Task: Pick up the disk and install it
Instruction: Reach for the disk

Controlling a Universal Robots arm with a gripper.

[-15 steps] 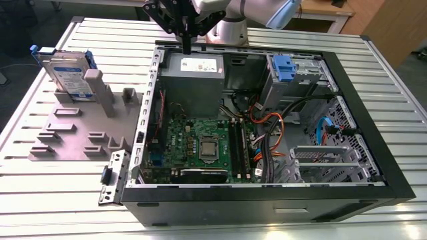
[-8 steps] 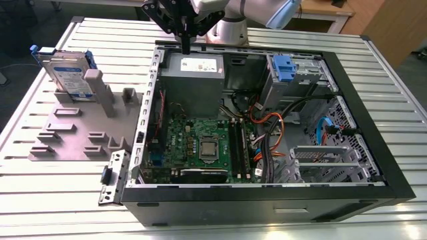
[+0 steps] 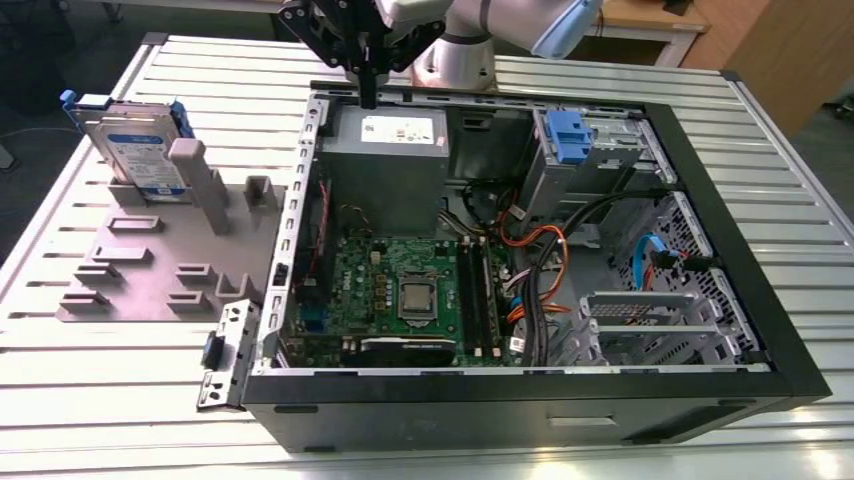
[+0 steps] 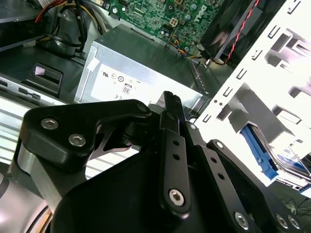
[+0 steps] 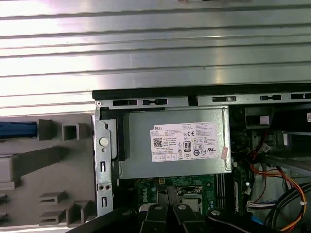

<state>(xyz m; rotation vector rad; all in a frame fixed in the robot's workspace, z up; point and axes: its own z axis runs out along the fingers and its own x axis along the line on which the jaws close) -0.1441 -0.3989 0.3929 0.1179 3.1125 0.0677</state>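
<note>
Slatted metal table [image 3: 94,400]: carries every item listed. Disk [image 3: 136,150]: silver hard drive with a white-and-blue label and a blue carrier frame, standing on edge in the far slot of the holder at the exterior view's left, well apart from the arm; the blue edge of its frame [image 5: 17,130] shows in the first wrist view. Grey slotted plastic holder [image 3: 147,270]: lies flat on the table just beside the case's left wall, its nearer slots bare. Gripper [image 3: 367,95]: black, pointing down over the far left corner of the open case, above the power supply; fingers drawn together with nothing between them, as the second wrist view [image 4: 170,99] also shows. Power supply [image 3: 387,150]: grey metal box with a white label, seated in the case's far left corner, seen in both wrist views [image 5: 175,143] [image 4: 141,73]. Green motherboard [image 3: 400,285]: mounted nearer the camera than the power supply, with a square processor [image 3: 416,298] at its middle. Cable bundle [image 3: 534,250]: orange, black and grey leads running to the right of the board. Blue-tabbed drive [image 3: 570,135]: fixed in a grey metal cage at the case's far right. Second metal cage [image 3: 641,320]: near right of the case. Black computer case [image 3: 781,330]: lying on its side, panel off.
</note>
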